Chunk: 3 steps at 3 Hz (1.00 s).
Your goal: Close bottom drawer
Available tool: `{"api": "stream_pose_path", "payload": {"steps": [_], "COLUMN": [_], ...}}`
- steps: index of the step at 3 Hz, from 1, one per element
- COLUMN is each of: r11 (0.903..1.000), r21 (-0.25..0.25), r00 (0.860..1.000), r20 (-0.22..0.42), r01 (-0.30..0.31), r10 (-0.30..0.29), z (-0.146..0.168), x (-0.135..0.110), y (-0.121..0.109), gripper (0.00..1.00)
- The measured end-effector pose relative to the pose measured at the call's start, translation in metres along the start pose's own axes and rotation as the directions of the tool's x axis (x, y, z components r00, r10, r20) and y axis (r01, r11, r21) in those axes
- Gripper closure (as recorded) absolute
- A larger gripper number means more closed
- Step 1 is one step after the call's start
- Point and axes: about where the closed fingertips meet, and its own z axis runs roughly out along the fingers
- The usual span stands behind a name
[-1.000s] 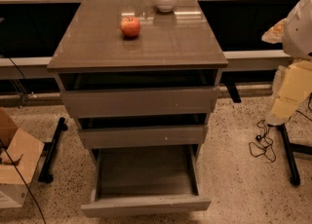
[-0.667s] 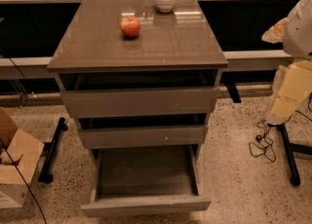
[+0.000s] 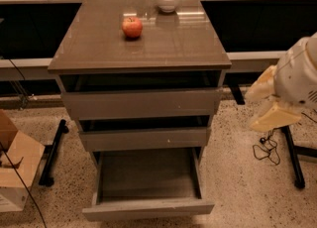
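— While the bottom drawer [image 3: 148, 209] stands pulled right out towards us, lowest of the three, its shallow grey box bare, what worries you?

— The gripper [image 3: 272, 105] hangs well off to the right of the cabinet, touching nothing, about level with the top drawer [image 3: 141, 104]. Its jaws are apart. It has to drop low and come round to that flat front. I'd guess an off-centre push could skew the drawer on its runners and jam it.

— And the middle drawer [image 3: 143, 139]?

— It overhangs the back of the open box, so an arm coming in too high might strike it instead.

— Further back?

— An apple [image 3: 132, 27] and a white bowl [image 3: 168, 0] sit on the worktop [image 3: 99, 48]. A hard shove could jolt the cabinet and set the apple rolling.
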Motion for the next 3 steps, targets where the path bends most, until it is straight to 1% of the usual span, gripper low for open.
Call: {"api": "stream_pose_path", "payload": {"steps": [1,2,3], "r11": [0.9986,0.9882,0.9538], "r21": [-0.051,-0.146,-0.271], "r00": [0.997,0.987,0.968], "r20": [0.071,0.145,0.171], "r01": [-0.013,-0.045,-0.131], "r10": [0.017,0.067,0.181], "z": [0.055,0.145,0.220], "x": [0.002,0.011,0.028], "y": [0.018,0.025,0.026], "gripper": [0.74,1.00,1.00]}}
